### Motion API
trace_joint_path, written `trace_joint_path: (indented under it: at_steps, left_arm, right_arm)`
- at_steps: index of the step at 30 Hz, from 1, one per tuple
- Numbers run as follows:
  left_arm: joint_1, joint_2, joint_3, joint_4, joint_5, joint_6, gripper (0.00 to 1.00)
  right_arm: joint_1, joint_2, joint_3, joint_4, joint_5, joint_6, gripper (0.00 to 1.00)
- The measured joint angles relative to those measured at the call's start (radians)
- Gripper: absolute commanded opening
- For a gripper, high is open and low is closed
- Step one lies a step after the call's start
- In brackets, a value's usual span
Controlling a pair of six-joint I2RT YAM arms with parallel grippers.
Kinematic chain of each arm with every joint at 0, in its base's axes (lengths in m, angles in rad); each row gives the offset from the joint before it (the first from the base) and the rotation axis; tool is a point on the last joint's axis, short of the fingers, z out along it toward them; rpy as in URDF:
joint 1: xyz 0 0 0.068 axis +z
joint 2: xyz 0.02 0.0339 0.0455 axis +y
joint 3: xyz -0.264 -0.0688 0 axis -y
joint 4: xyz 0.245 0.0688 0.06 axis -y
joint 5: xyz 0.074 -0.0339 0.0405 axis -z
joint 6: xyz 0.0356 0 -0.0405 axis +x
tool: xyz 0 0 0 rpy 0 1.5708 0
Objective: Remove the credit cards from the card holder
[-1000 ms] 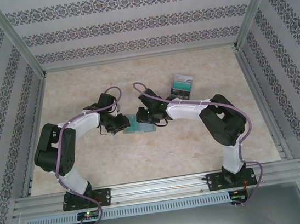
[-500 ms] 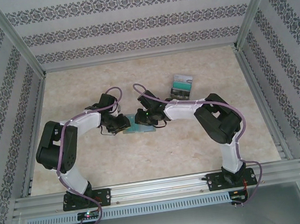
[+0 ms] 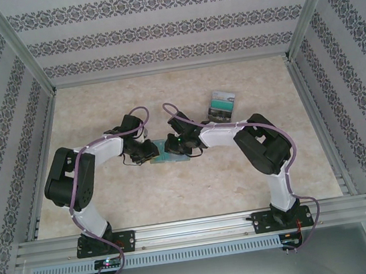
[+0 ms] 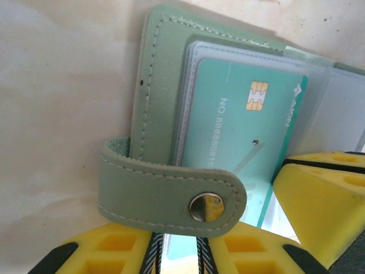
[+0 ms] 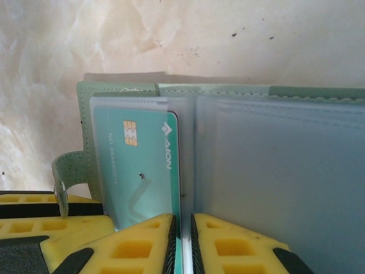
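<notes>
Movement is showing mainly in the right arm: compared with a second ago, its elbow is sitting closer to the table's middle. The card holder is barely shifting from the table's centre, so I judge the pull is yet to start. The right gripper is closing, fingers almost together, on the near edge of the credit card, which is still lying inside its clear sleeve. The left gripper is still part open at the holder's cover under the snap strap. The card is showing teal with a gold chip and white lettering. A card-like item is lying toward the far edge, right of centre.
</notes>
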Motion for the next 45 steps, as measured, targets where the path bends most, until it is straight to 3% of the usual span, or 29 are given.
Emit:
trace_joint_path:
  at_steps: [16,19,21,41,45]
  left_arm:
    - [0.000,0.004,0.000,0.001,0.003,0.000,0.22]
    - [0.000,0.004,0.000,0.001,0.003,0.000,0.22]
    - [-0.001,0.004,0.000,0.001,0.003,0.000,0.22]
    - [-0.008,-0.006,0.000,-0.001,-0.017,-0.007,0.21]
    - [-0.008,-0.020,0.000,-0.002,-0.016,-0.007,0.21]
  right_arm:
    - [-0.002,0.002,-0.018,0.043,-0.021,0.019,0.17]
    - [-0.002,0.002,-0.027,0.057,-0.022,0.019,0.10]
    - [-0.002,0.002,-0.031,0.058,-0.022,0.023,0.01]
    - [-0.054,-0.111,-0.146,0.071,0.002,0.016,0.00]
    - [-0.047,-0.111,-0.146,0.072,0.002,0.010,0.20]
